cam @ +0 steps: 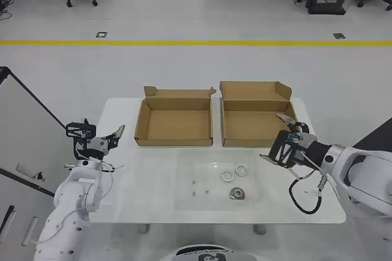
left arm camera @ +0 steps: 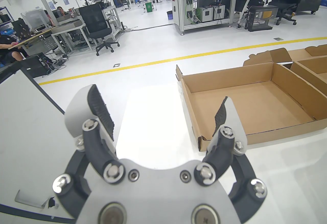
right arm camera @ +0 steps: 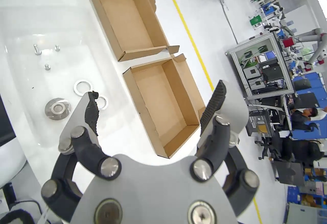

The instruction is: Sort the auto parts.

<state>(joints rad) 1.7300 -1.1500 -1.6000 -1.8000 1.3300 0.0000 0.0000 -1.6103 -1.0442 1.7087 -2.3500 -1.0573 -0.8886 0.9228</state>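
Two flat metal rings (cam: 227, 175) (cam: 240, 169), a grey flanged disc (cam: 236, 193) and three small bolts (cam: 198, 190) lie on the white table (cam: 150, 196) in front of two open cardboard boxes (cam: 174, 126) (cam: 255, 122). The right wrist view shows the disc (right arm camera: 57, 108), a ring (right arm camera: 83, 87) and the bolts (right arm camera: 37, 49). My left gripper (cam: 108, 136) hovers open and empty at the table's left edge, left of the left box (left arm camera: 255, 105). My right gripper (cam: 289, 130) hangs open and empty near the right box's front right corner (right arm camera: 163, 105).
A grey panel (cam: 19, 124) slants beside the table's left side. The metal parts lie between the boxes and the front edge. The floor behind carries a yellow line (cam: 196, 42).
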